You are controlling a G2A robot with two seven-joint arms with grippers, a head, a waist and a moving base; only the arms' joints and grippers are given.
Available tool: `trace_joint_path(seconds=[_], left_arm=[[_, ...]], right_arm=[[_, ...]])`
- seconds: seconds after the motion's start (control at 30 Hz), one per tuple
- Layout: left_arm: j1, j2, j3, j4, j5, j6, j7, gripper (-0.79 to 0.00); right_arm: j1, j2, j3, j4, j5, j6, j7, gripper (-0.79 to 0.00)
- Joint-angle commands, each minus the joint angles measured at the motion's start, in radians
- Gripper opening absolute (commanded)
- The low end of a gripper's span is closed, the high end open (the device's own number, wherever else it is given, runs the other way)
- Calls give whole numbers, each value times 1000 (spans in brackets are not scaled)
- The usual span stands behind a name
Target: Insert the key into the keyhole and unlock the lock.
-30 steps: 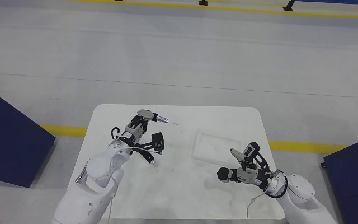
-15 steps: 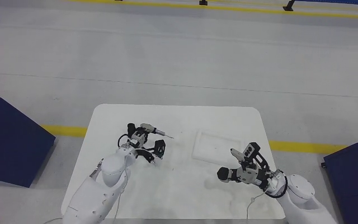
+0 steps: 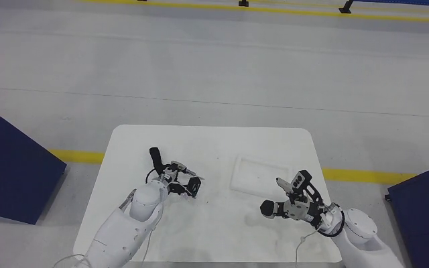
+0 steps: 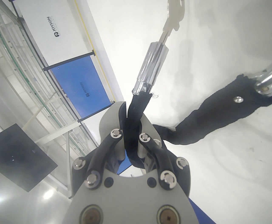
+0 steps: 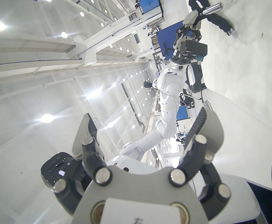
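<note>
The left gripper (image 4: pixel 132 115) is clenched on the black cable (image 4: pixel 140 101) of the lock, just behind the chrome lock cylinder (image 4: pixel 152 67). The cylinder sticks out past the fingertips, low over the white surface (image 3: pixel 255 228). The key (image 4: pixel 174 14) stands out of the cylinder's far end with its blade apparently already in the keyhole; how deep it sits cannot be told. The cable loops away, and its other end, a chrome fitting (image 4: pixel 263 82), lies close by on the surface. The right gripper (image 5: pixel 144 112) hangs released and empty, well apart toward the other side of the surface.

Setting the open lock down and letting go seems to be what remains. The hold is on soft cable rather than on the cylinder, but the lock already looks open, so no twist on the key is still needed. A loosely seated key could drop out if the cylinder tips down, and its thin bow offers little for a pinch to catch.
</note>
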Motion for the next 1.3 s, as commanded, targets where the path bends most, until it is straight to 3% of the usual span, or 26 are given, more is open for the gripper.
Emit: trace_joint_path(seconds=[0.0,0.67,0.7,0.8,1.07,1.27], left_arm=[[-7,-3,7,16,3,-15,-5,-785],[-29,-20,31,69,16,-40,-1,-785],[-30,-20,30,70,17,-41,1,-683],[-30,-20,29,72,21,-46,3,0],[-20,-18,15,49,20,-55,-2,0],[37,-2,-35,-70,20,-62,-23,0]], right_arm=[[0,0,0,0,0,0,0,0],[0,0,0,0,0,0,0,0],[0,0,0,0,0,0,0,0],[0,0,0,0,0,0,0,0],[0,0,0,0,0,0,0,0],[0,0,0,0,0,0,0,0]])
